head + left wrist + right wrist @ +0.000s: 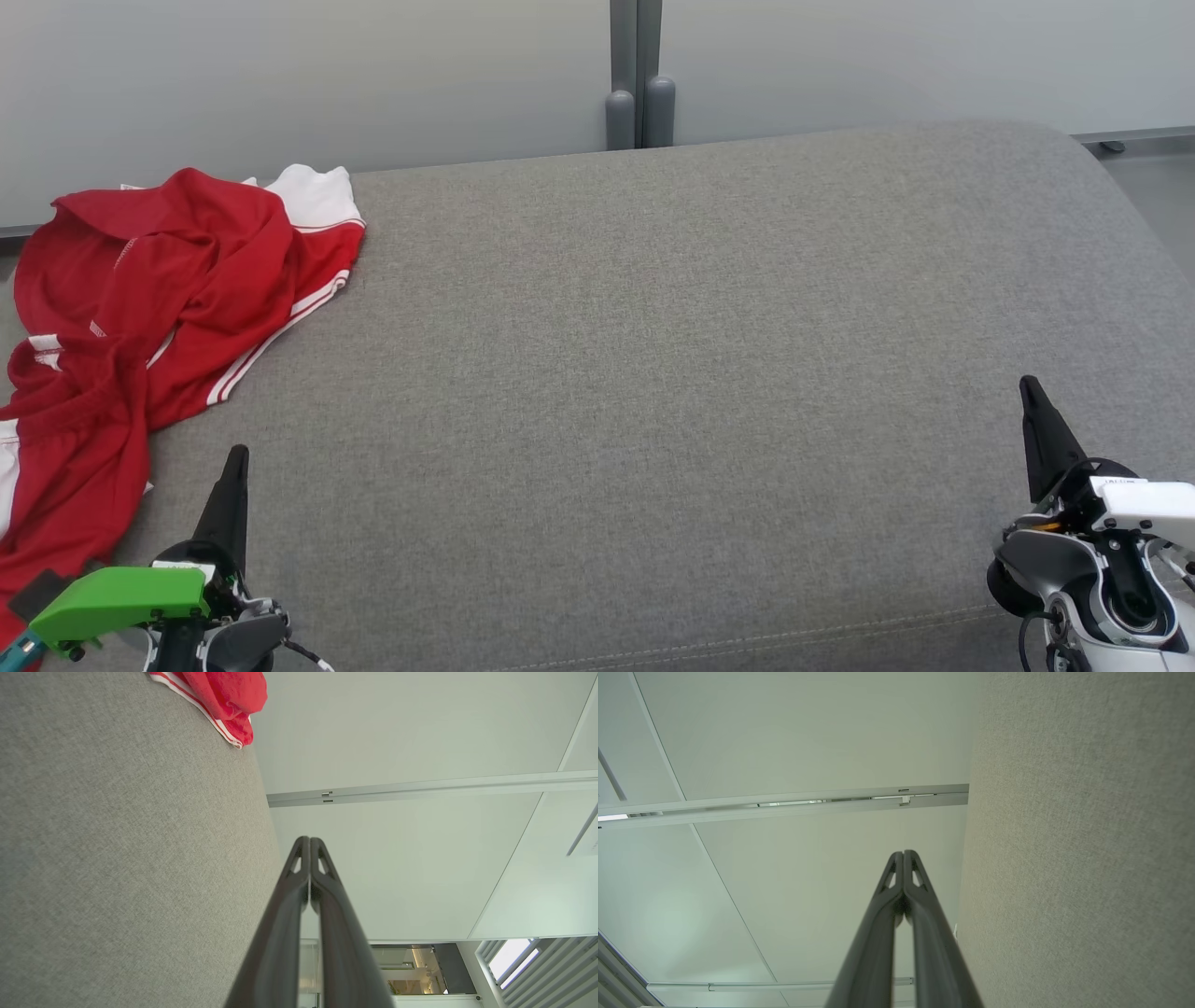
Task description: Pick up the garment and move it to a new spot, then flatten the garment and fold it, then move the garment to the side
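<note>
I've got both arms parked at the near edge of the grey cushion, left gripper and right gripper pinched closed on nothing, so I'd call this a start pose. The red garment is crumpled on the cushion's left end, closest to my left gripper, so that's probably my first grab.

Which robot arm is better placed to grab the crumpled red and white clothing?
Left. The left gripper sits shut beside the crumpled red and white garment; the right gripper is far across the grey fabric cushion.

One red garment, one grey couch, two end effectors
</note>
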Tool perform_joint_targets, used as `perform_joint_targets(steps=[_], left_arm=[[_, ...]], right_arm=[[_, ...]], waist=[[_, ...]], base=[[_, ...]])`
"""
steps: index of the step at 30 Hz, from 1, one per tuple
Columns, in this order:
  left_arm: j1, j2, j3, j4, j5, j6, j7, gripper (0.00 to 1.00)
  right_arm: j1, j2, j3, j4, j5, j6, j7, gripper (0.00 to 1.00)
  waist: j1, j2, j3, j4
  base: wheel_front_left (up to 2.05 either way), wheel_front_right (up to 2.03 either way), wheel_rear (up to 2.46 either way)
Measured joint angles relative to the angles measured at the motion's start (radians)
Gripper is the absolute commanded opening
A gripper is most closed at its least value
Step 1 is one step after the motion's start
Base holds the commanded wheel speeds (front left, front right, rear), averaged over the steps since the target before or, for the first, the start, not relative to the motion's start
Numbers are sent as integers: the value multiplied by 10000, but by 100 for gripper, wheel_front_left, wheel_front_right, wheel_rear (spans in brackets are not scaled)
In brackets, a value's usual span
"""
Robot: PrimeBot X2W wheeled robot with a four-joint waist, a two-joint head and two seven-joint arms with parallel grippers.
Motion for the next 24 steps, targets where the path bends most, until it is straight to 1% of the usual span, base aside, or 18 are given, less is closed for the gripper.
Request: perform_joint_targets(steps=[18, 19, 22, 23, 24], left_arm=[[0, -6, 2, 0, 0, 0, 0, 0], [0, -6, 2, 0, 0, 0, 0, 100], [176, -115, -44, 305, 0, 4, -2, 100], [279, -174, -65, 428, 0, 4, -2, 0], [391, -232, -86, 523, 0, 8, -2, 100]], right_arm=[[0, 0, -2, 0, -2, 0, 0, 0], [0, 2, -2, 0, -2, 0, 0, 100], [227, 115, 15, 284, 0, -10, 0, 100], [349, 173, 25, 408, 0, -12, 0, 0], [481, 226, 33, 504, 0, -12, 0, 100]], waist=[[0, 0, 0, 0], [0, 0, 0, 0], [0, 0, 0, 0], [0, 0, 0, 0], [0, 0, 0, 0]], base=[[0, 0, 0], [0, 0, 0], [0, 0, 0], [0, 0, 0], [0, 0, 0]])
